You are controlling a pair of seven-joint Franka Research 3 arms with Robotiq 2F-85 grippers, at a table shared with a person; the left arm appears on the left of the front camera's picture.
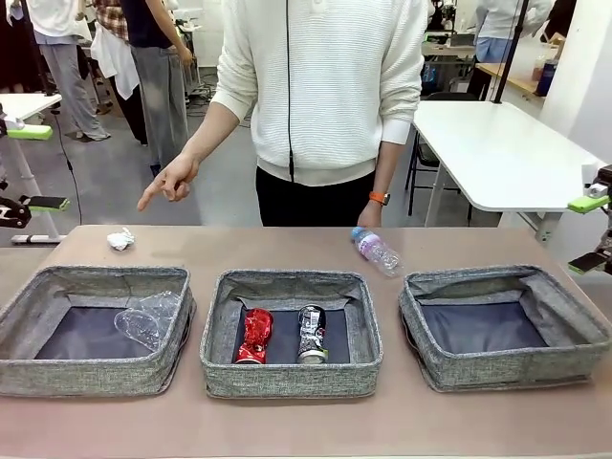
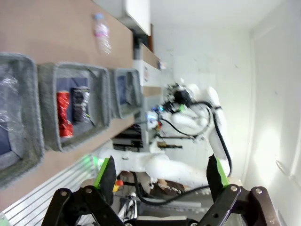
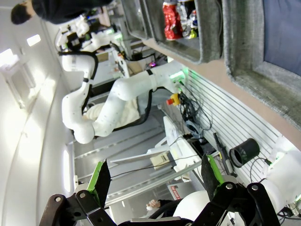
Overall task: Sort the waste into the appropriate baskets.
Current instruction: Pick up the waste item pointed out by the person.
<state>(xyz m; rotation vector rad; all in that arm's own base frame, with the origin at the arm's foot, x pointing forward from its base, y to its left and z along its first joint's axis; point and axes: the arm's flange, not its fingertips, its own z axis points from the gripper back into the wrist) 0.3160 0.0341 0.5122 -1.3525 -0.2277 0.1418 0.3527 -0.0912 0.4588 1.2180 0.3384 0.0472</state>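
Observation:
Three grey woven baskets stand in a row. The left basket (image 1: 86, 371) holds a clear plastic container (image 1: 146, 320). In the middle basket (image 1: 287, 378) lie a red can (image 1: 253, 335) and a black-and-silver can (image 1: 312, 333). The right basket (image 1: 502, 368) has a bare floor. A blue-capped bottle (image 1: 376, 251) and a white paper ball (image 1: 120, 239) lie on the table behind them. My left gripper (image 1: 36, 167) is open at the far left edge, my right gripper (image 1: 586, 232) open at the far right. Both are clear of the table things.
A person stands at the far side; one hand (image 1: 168, 182) points down toward the paper ball. In the left wrist view the open left gripper (image 2: 161, 176) looks along the basket row, past the red can (image 2: 63, 120). A white table (image 1: 497, 153) stands behind on the right.

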